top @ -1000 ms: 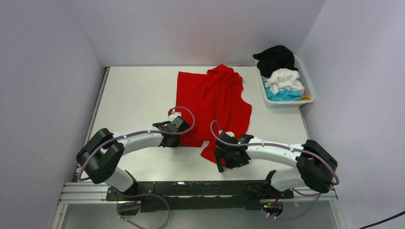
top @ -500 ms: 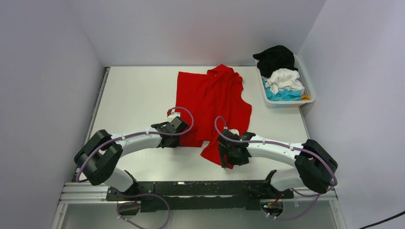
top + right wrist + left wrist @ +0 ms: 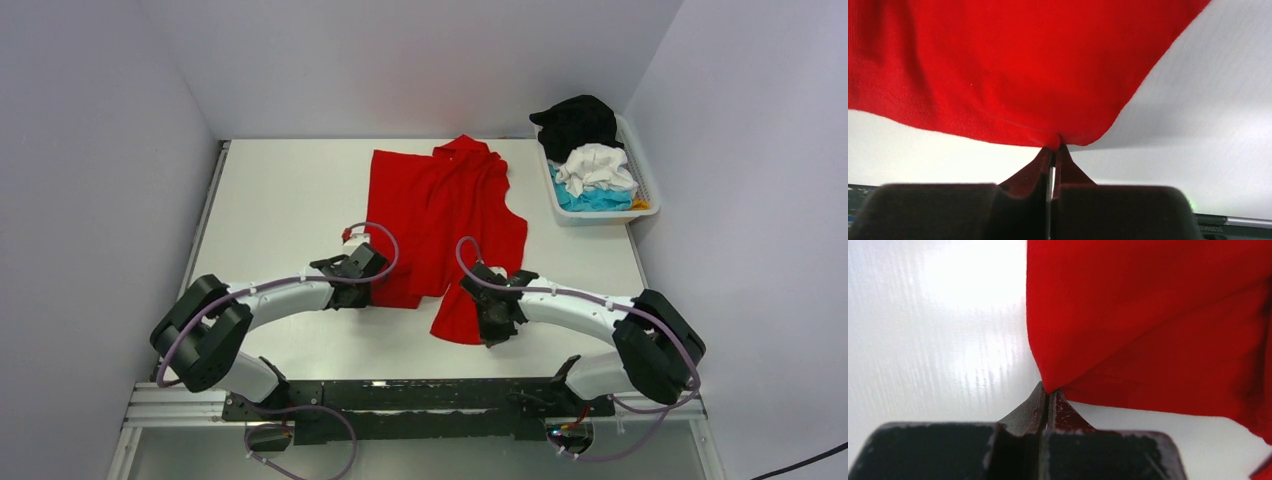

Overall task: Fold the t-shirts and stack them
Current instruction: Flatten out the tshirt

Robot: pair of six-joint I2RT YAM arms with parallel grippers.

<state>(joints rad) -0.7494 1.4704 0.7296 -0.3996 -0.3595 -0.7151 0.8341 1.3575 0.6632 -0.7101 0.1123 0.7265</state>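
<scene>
Top external view showed the red shirt (image 3: pixel 445 215) spread on the table (image 3: pixel 280 200), its collar toward the far wall and its body running back toward the arms, rumpled along the right side. The left gripper (image 3: pixel 368 285) sat at the near left corner of the cloth, and the right gripper (image 3: pixel 490 333) sat at the near right, where a red flap hung out past the rest of the hem toward the arm bases. At the far right of the table stood the basket (image 3: pixel 648 190), and in it lay a black shirt (image 3: pixel 575 122) at the far end, a white shirt (image 3: pixel 597 165) in the middle and a turquoise shirt (image 3: pixel 590 200) underneath at the near end, all bunched up. Left wrist view showed the left gripper (image 3: pixel 1048 395) with its two fingers pressed together on a pointed corner of the red shirt (image 3: pixel 1148 315); the cloth fanned up and right from that pinch in two layers, with bare glossy table (image 3: pixel 938 330) to the left and below. Right wrist view showed the right gripper (image 3: pixel 1054 150) likewise clamped on the hem of the red shirt (image 3: pixel 1023 65), the fabric drawn to a small pucker at the fingertips and stretched wide across the top of the frame, lifted enough to cast a grey shadow on the table (image 3: pixel 1198 125) at the right.
</scene>
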